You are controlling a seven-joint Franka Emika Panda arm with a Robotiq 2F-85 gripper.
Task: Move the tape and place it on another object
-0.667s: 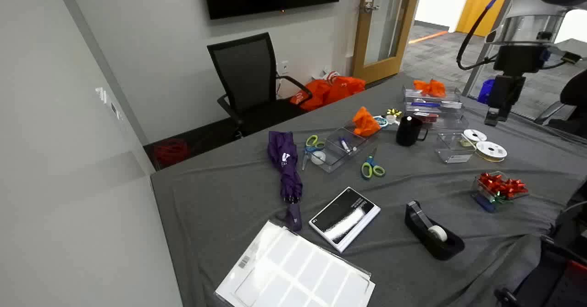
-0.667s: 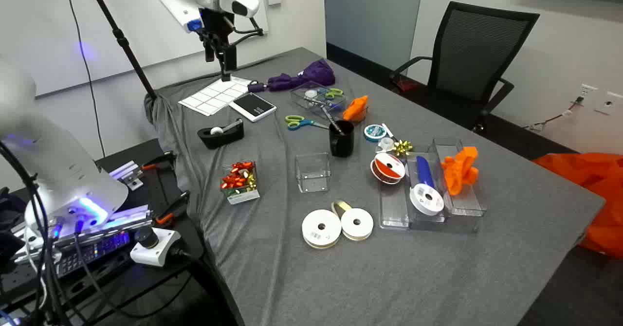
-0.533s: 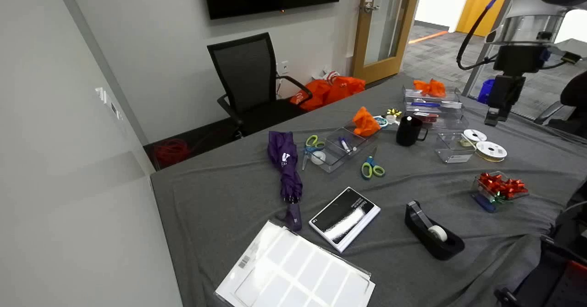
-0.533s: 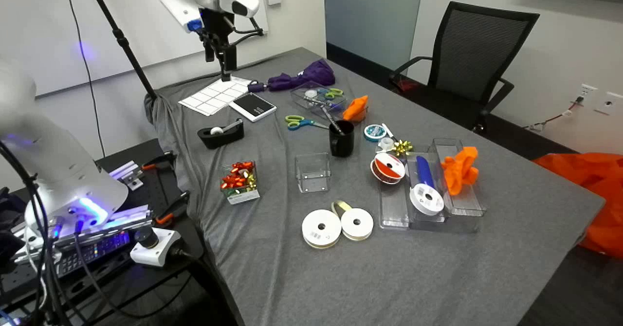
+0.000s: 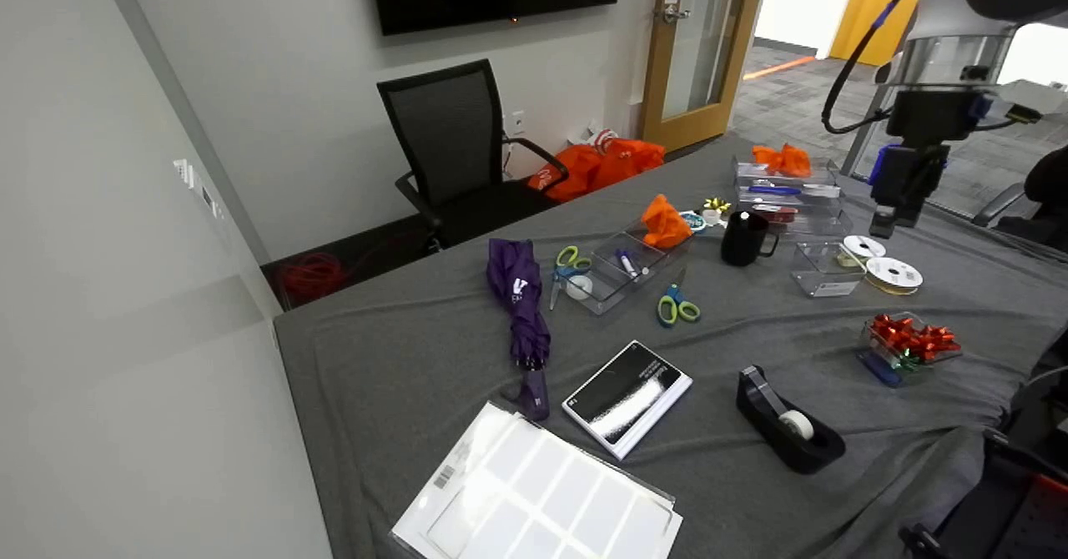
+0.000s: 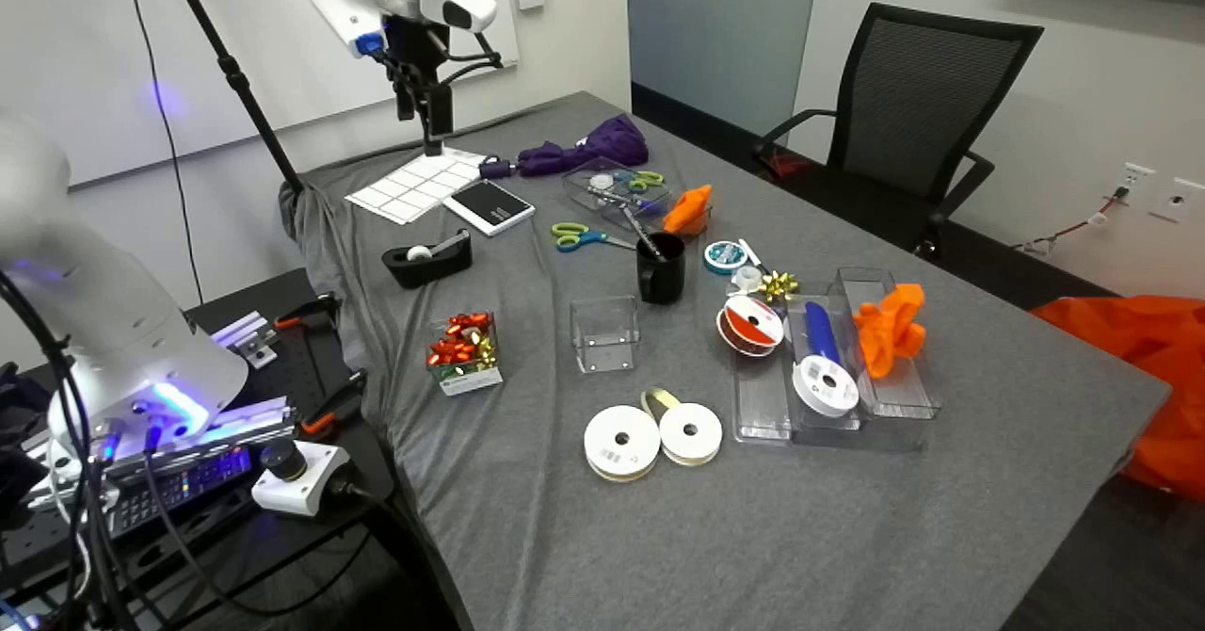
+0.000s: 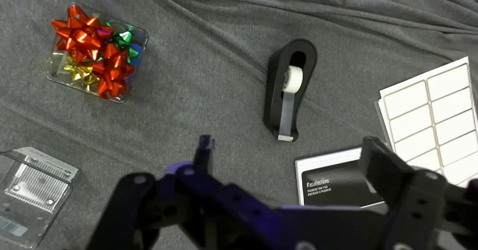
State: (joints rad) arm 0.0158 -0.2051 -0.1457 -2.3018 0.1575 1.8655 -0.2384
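The tape is a black dispenser [image 7: 275, 89] with a white roll and a clear strip. It stands upright on the grey cloth and shows in both exterior views [image 5: 776, 435] [image 6: 425, 271]. The other object is a flat black ink pad with a white border [image 7: 336, 183]; it lies near the tape in both exterior views [image 5: 622, 392] [image 6: 491, 203]. My gripper [image 7: 288, 141] is open and empty, with its fingers wide apart. It hangs well above the table in both exterior views [image 5: 893, 224] [image 6: 422, 132]. The right finger hides part of the ink pad in the wrist view.
A white label sheet [image 5: 542, 492] lies beside the ink pad, with a purple umbrella [image 5: 521, 317] behind. A clear box of red bows [image 7: 97, 52] and a clear empty box [image 6: 604, 334] stand near the tape. A black mug [image 6: 661, 273] and scissors [image 6: 584, 237] are farther off.
My gripper has shifted slightly left, and a little lower in an exterior view. It stays in the air; the tape and ink pad have not moved.
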